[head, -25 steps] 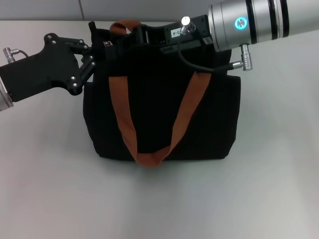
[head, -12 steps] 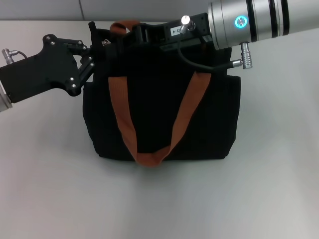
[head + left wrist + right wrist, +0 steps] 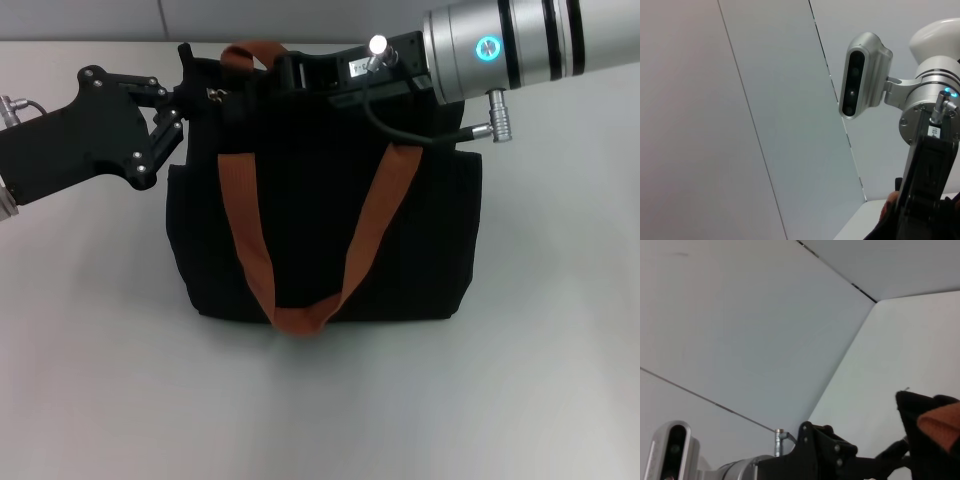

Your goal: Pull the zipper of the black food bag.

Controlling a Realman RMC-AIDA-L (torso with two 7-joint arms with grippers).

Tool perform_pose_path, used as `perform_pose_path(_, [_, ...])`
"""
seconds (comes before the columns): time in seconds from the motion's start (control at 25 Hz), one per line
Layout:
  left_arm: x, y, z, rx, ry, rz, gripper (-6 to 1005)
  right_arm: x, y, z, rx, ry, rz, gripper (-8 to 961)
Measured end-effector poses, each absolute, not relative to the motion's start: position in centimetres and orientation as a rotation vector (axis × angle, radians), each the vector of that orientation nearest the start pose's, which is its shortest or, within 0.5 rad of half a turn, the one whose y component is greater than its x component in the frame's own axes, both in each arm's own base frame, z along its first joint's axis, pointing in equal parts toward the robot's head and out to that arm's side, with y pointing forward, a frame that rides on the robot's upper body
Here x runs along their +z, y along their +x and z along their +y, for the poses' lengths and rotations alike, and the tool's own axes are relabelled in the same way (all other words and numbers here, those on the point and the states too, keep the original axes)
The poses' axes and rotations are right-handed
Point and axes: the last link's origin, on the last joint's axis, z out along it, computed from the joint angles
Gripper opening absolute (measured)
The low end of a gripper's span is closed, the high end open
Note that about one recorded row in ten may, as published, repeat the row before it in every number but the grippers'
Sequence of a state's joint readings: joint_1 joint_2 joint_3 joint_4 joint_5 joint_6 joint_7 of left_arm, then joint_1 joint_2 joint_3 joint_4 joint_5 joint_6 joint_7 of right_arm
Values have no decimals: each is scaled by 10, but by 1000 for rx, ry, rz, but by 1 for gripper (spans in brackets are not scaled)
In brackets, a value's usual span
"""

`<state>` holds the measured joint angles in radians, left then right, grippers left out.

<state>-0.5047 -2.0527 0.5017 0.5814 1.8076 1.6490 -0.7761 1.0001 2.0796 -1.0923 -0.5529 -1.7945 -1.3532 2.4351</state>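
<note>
The black food bag (image 3: 320, 230) stands on the table with its orange-brown straps (image 3: 245, 230) hanging down the front. My left gripper (image 3: 195, 97) is at the bag's top left corner, its fingers drawn together on it, left of the small silver zipper pull (image 3: 213, 95). My right gripper (image 3: 288, 72) is closed at the zipper pull, just below the rear strap loop. In the right wrist view, a corner of the bag (image 3: 917, 407), a bit of strap (image 3: 940, 422) and my left gripper's black body (image 3: 825, 452) show.
The bag stands on a pale grey table (image 3: 520, 380) that ends at a wall at the back. My right arm's silver wrist (image 3: 500, 45) hangs over the bag's top right. The left wrist view shows the right arm's wrist camera (image 3: 862, 75) and wall panels.
My left gripper has barely moved at the bag's corner, and the bag's top left edge has stayed in place. The right arm has barely moved.
</note>
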Motion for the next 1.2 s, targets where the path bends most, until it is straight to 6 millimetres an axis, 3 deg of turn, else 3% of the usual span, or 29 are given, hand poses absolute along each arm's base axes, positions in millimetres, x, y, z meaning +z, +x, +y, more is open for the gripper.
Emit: perform_pose_path(1.2, [43, -266, 331, -838, -2385, 58, 32, -36, 130, 395, 587, -2646, 1657, -1])
